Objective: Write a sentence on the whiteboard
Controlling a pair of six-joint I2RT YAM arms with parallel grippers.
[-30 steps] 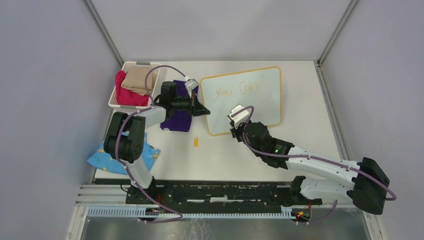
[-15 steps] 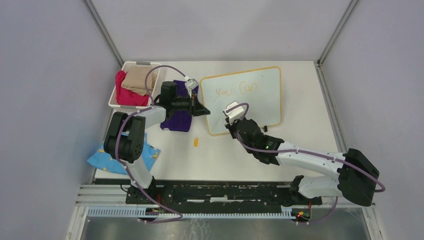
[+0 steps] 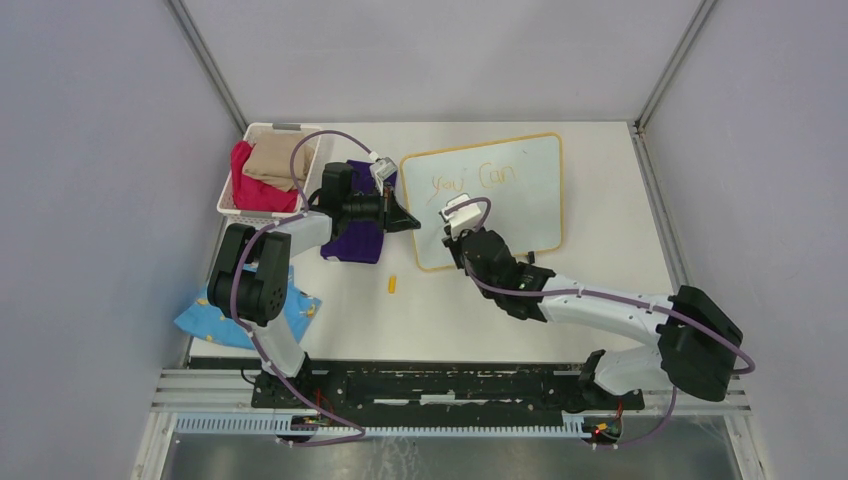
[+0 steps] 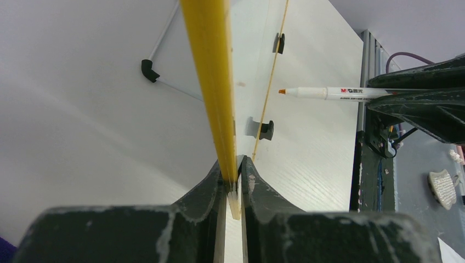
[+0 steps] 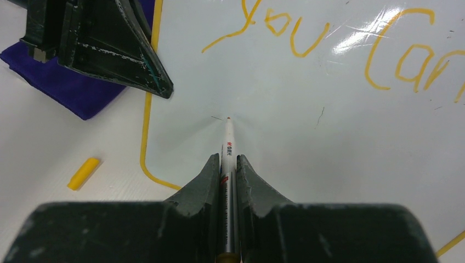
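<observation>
- The right claw (image 5: 226, 159) is pinched narrow on the pen (image 5: 227, 137). The barrel runs lengthwise between the fingers and the orange tip pokes out ahead.
- The tip sits at the lower left of the board (image 3: 520, 205), under the word "you". Whether it touches the surface or hangs just above it I cannot tell.
- The left claw (image 4: 233, 164) is closed tight on the yellow frame at the board's left edge.
- The pen looks light, slim, stiff and smooth. It could twist or slide back in the grip if pressed hard, so a mid-barrel hold with light pressure suits it.
- The board looks light and rigid with a glossy face. It would likely skate on the tabletop (image 3: 600, 290) under the strokes. The frame edge is the place to hold it, which leaves the writing face clear.
- The sentence (image 5: 329, 49) so far reads "you Can" along the top, and the space below it is bare.
- The right arm runs from its base at the near right, low and diagonal to the left, with its wrist over the board's near-left corner.
- The left arm rises from its base and folds at the elbow. Its forearm points right across the purple cloth (image 3: 350, 245) to the board.
- The cap (image 3: 392, 284) lies on the tabletop just off that corner.
</observation>
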